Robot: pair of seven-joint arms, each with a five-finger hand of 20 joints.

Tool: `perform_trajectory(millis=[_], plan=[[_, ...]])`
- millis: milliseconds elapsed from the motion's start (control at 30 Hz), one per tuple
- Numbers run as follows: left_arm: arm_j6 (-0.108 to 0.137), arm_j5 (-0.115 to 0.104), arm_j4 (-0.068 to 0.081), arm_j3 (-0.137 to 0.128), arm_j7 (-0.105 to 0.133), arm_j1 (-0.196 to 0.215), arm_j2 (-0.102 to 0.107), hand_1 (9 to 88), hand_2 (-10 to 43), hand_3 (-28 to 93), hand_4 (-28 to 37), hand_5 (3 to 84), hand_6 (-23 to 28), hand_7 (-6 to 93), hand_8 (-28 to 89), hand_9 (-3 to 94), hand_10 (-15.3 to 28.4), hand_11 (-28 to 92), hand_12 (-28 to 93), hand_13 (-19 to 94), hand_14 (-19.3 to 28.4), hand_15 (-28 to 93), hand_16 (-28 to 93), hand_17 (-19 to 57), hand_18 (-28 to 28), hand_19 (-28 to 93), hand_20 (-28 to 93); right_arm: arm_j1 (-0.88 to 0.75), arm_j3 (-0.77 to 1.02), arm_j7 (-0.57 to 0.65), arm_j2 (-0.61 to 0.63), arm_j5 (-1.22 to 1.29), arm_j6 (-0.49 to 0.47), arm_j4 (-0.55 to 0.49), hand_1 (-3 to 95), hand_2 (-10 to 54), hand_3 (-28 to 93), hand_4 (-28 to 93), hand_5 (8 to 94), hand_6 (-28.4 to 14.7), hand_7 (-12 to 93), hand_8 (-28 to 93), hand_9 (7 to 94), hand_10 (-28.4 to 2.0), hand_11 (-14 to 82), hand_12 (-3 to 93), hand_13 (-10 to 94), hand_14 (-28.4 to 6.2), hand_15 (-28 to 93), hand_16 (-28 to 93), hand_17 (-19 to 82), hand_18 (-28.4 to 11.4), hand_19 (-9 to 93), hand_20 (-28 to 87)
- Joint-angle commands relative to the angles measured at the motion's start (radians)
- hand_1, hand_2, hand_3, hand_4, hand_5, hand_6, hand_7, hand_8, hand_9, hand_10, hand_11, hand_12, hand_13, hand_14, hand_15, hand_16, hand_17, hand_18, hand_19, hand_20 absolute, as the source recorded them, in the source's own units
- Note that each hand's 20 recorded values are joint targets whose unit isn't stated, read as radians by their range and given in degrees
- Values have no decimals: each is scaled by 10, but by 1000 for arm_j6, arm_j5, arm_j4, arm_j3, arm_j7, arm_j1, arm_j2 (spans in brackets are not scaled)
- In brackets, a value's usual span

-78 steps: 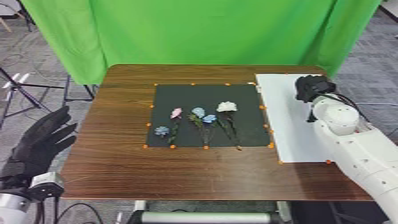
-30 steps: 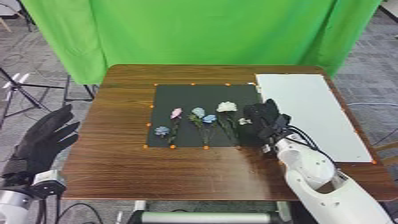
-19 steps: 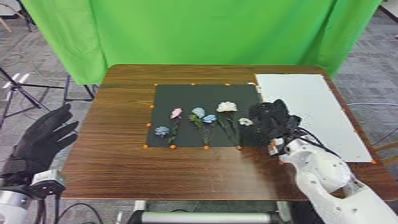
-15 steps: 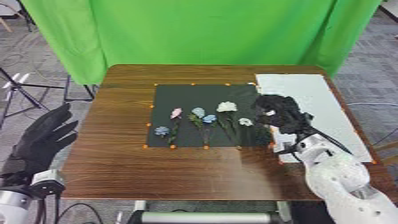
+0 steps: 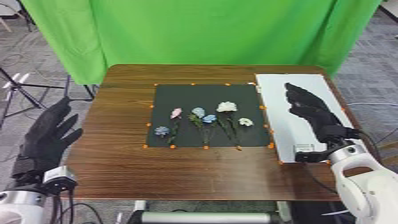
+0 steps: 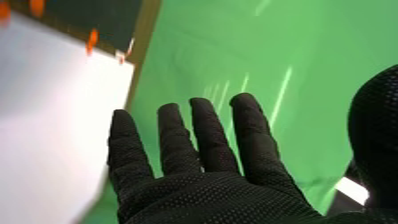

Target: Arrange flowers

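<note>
Above the white board, my right hand is open with straight fingers and holds nothing; the right wrist view shows the same hand, fingers spread. My left hand is open beyond the table's left edge. Flowers lie in a row on the dark mat: a small blue one at the left, a pink one, blue ones with green leaves, a tall white one, and a small white one near the mat's right edge.
The white board lies right of the mat, under my right hand; the right wrist view shows this board too. Orange markers line the mat and board. A green curtain hangs behind the brown table.
My right hand came from the board's far end to the mat's right edge, then drew back right and opened. A small white flower now lies on the mat there.
</note>
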Motion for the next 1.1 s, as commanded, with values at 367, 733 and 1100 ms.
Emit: perform_trajectory(millis=[367,733,1100], plan=[[-41,15,21,33,-55,-71,-26,212,-49,652,-283,161,0,198,-107,136,70,-1,238,77,116,42,82,-148,203,324,61,-50,52,52,-212,405,-121,-27,105,-18,778,-244,243,-25,62,-62,238,-107,-14,220,152,-106,-76,345,-54,-177,220,158],[-49,19,36,61,-84,-108,-35,208,-49,678,-283,166,6,208,-106,140,75,18,254,81,114,62,97,-150,192,323,68,-68,40,62,-215,414,-74,-44,107,-17,788,-239,266,-30,83,-63,266,-125,2,235,188,-113,-48,376,-43,-187,265,174],[-51,15,39,71,-107,-122,-47,216,-42,673,-283,166,7,210,-108,141,76,24,249,82,120,78,91,-150,196,334,71,-75,41,78,-215,386,-76,-55,111,-17,793,-241,275,-30,93,-67,276,-127,5,240,189,-114,-45,377,-42,-187,269,175]])
